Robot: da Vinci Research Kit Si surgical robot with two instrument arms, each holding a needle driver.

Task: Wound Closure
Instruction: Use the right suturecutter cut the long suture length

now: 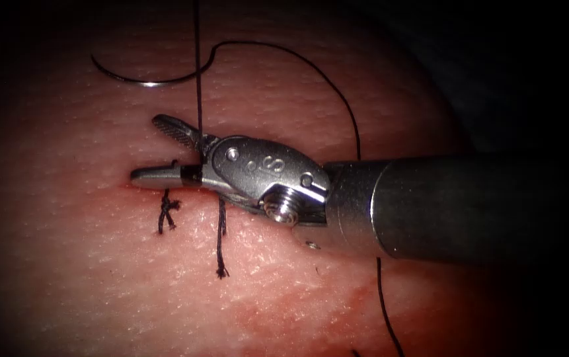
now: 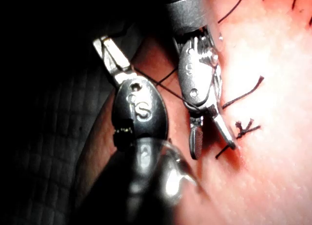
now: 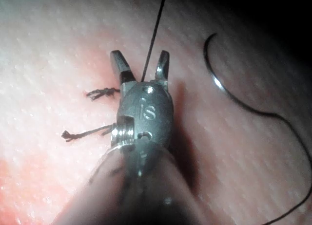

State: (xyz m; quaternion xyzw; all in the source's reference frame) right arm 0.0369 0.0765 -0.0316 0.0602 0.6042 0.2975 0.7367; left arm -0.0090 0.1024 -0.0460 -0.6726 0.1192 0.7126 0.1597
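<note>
My right tool [image 1: 158, 151] reaches in from the right, jaws open on either side of a taut thread [image 1: 198, 79] that rises straight up from the stitch line. In the right wrist view the same open jaws [image 3: 140, 64] straddle that thread [image 3: 153, 35]. The left tool [image 2: 101, 41] is shut on the thread [image 2: 156, 83], which runs across to the right tool [image 2: 210, 142]. The curved needle [image 1: 145, 80] lies free on the tissue [image 1: 86, 264] at the upper left, held by neither tool and not in the tissue. In the right wrist view the needle [image 3: 214, 76] also lies loose.
Two tied stitches with short cut ends [image 1: 167, 211] [image 1: 220, 244] hang below the closed cut. Thread from the needle's tail [image 1: 310, 66] arcs right, passes behind the right shaft [image 1: 456, 205] and reappears lower down [image 1: 384, 304]. Red fluid [image 1: 337, 297] stains the near tissue.
</note>
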